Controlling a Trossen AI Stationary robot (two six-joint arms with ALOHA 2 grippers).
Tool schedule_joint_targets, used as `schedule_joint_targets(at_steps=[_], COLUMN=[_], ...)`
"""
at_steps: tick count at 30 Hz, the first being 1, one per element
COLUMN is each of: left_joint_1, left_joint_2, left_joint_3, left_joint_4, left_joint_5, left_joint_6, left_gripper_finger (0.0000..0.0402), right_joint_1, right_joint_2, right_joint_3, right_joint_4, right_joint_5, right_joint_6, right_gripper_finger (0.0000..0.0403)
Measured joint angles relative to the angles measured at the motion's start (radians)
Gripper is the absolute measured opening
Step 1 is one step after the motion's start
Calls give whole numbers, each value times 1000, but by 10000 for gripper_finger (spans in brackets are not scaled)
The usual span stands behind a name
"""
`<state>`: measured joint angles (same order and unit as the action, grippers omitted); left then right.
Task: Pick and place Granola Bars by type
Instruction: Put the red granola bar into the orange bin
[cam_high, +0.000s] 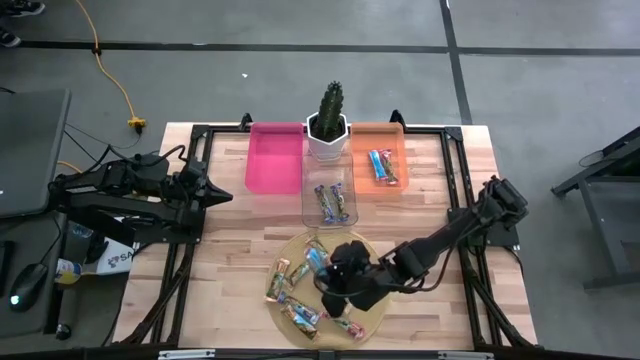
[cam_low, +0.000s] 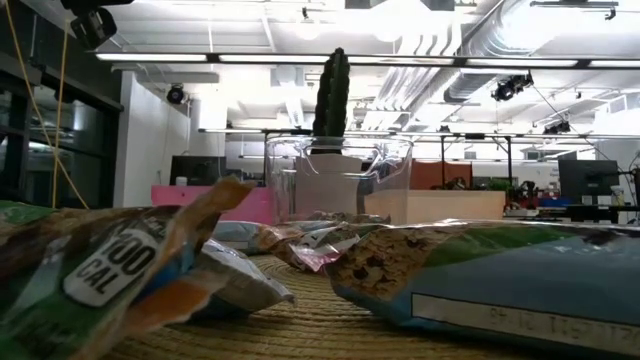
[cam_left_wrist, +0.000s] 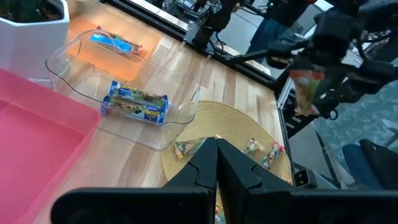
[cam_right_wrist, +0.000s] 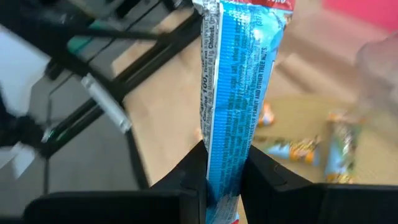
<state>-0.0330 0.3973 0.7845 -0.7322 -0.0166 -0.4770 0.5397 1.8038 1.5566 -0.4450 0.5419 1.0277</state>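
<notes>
Clamped between the right gripper (cam_right_wrist: 225, 171) fingers, a blue bar (cam_right_wrist: 239, 81) fills the right wrist view, pinched at one end with most of its length standing free. I read that short hold as the main hazard: the crinkly wrapper could slide out or swing during the carry and land among the wrong type.

From above, that gripper hangs over the round woven mat (cam_high: 368, 322) near the front edge of the bench, where the loose bars (cam_high: 292, 292) lie spread out, only a few touching. Already lifted well clear of these bars, the held one can't snag a neighbour and drag it off the mat.

Toward the back edge stand three bins: a pink bin (cam_high: 275, 158), a clear bin (cam_high: 328, 196) holding purple-silver bars (cam_high: 333, 204), and an orange bin (cam_high: 378, 152) holding blue bars (cam_high: 383, 167). A potted cactus (cam_high: 328, 122) sits between the pink and orange bins, just beside the likely drop path; a high swing could strike it.

My left gripper (cam_left_wrist: 216, 163) waits near the left edge, fingers pressed together on nothing, well apart from the right arm.
</notes>
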Motion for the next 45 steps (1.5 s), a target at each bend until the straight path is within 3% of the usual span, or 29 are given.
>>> schedule_joint_targets(at_steps=[11, 26, 36, 45], left_joint_1=[0, 0, 0, 0], left_joint_2=[0, 0, 0, 0], left_joint_3=[0, 0, 0, 0], left_joint_4=[0, 0, 0, 25], left_joint_5=[0, 0, -1, -2], left_joint_6=[0, 0, 0, 0], left_gripper_finger=[1, 1, 1, 1], right_joint_1=[-118, -293, -459, -751], right_joint_2=[-36, -326, -451, -403], right_joint_3=[0, 0, 0, 0], right_joint_4=[-78, -446, -737, -778], right_joint_5=[147, 248, 241, 68], right_joint_6=[13, -24, -34, -235], right_gripper_finger=[57, 47, 46, 46])
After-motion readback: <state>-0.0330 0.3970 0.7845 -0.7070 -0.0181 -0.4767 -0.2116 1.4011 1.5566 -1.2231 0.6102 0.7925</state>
